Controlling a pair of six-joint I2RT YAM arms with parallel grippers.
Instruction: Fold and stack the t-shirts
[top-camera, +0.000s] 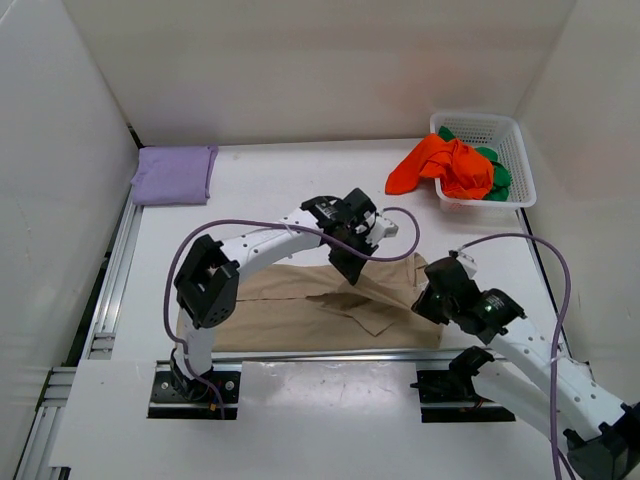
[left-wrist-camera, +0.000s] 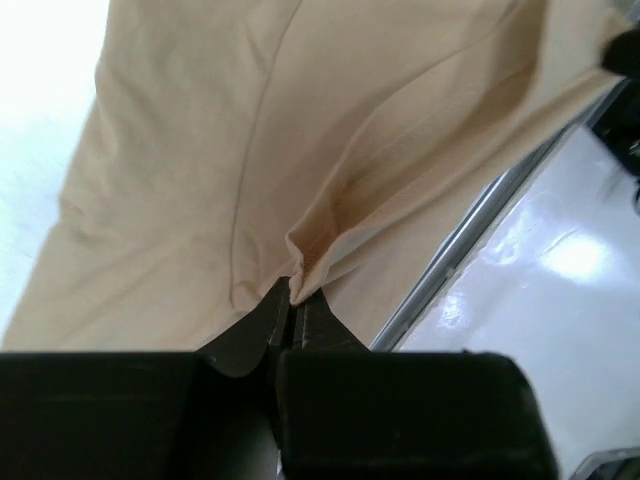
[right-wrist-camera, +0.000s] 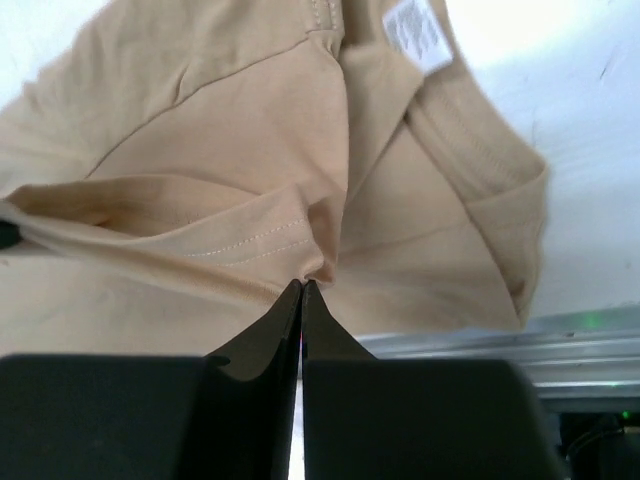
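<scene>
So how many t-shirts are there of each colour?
purple t-shirt: 1
beige t-shirt: 1
orange-red t-shirt: 1
green t-shirt: 1
Total: 4 t-shirts

The left arm (top-camera: 255, 243) and right arm (top-camera: 545, 365) share one build: smooth white shells over the links, bulky black housings at the joints. A thin lavender-grey cable (top-camera: 240, 223) loops alongside each. Black base plates (top-camera: 195, 385) anchor them. The fingers (left-wrist-camera: 252, 332) are matte black, tapering to thin wedge tips
</scene>
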